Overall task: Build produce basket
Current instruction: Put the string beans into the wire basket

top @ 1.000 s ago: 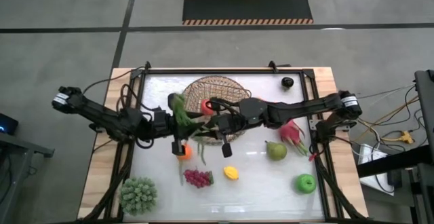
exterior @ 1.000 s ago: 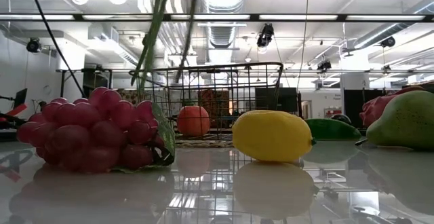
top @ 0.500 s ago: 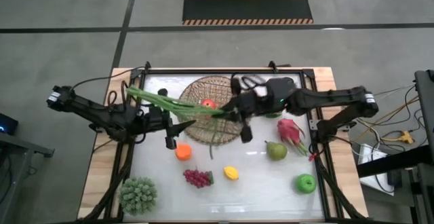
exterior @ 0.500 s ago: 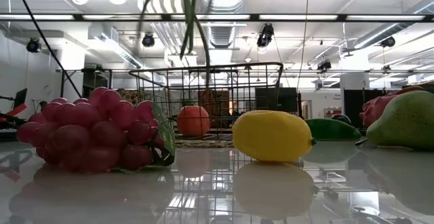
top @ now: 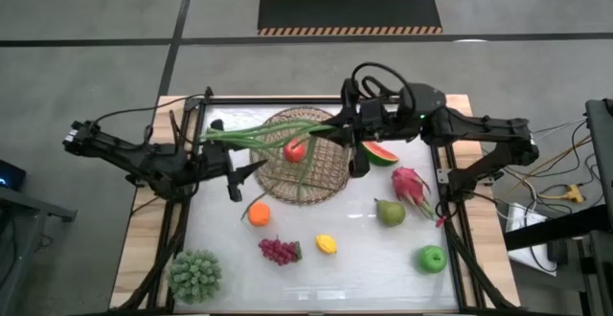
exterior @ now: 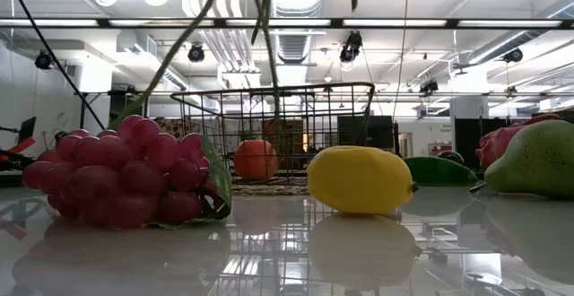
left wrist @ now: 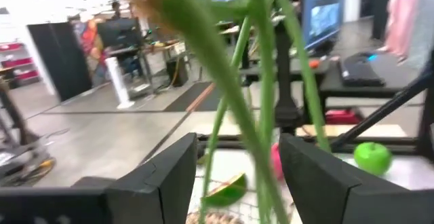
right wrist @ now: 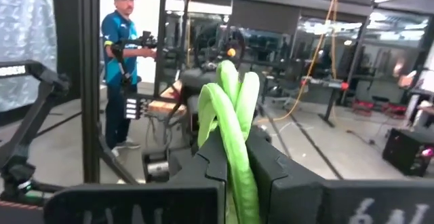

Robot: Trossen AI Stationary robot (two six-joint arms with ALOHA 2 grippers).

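Right gripper (top: 352, 136) pinches the green stalks (top: 273, 131) (held up above the basket (top: 326, 177)); left gripper (top: 251, 169), spread, just beside

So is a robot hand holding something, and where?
The right gripper pinches the long green stalks at one end; the left gripper holds nothing.

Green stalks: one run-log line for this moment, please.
right pincer: shut on green stalks | stalks: over basket | left pincer: open, empty
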